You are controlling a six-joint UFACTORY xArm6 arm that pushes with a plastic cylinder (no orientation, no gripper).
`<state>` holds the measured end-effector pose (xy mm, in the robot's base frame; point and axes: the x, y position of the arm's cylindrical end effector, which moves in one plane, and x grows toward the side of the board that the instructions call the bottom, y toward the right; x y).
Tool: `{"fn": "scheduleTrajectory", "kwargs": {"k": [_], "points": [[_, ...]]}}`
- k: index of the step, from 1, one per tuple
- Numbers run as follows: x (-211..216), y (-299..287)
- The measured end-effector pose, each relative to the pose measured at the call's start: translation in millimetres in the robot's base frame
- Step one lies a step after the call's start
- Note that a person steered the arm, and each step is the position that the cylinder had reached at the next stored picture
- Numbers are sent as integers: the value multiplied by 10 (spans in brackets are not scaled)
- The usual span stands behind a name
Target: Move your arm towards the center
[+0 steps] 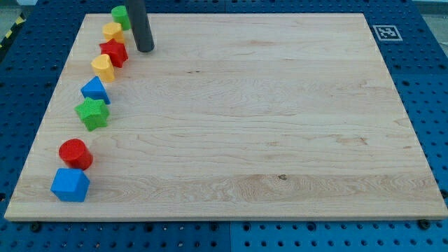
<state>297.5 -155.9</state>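
Observation:
My tip rests on the wooden board near the view's top left, just right of a column of blocks. Beside it are a green block at the top, a yellow block, and a red star-shaped block just left of the tip. Lower down the column lie a yellow heart-shaped block, a blue triangular block, a green star-shaped block, a red cylinder and a blue cube-like block. The tip touches none of them.
A black-and-white marker tag sits at the board's top right corner. The board lies on a blue perforated table.

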Motion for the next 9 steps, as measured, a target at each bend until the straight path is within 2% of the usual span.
{"fn": "scheduleTrajectory", "kwargs": {"k": [2, 5, 6, 8, 9], "points": [[182, 0], [183, -310], [183, -226], [182, 592], [182, 782]]}}
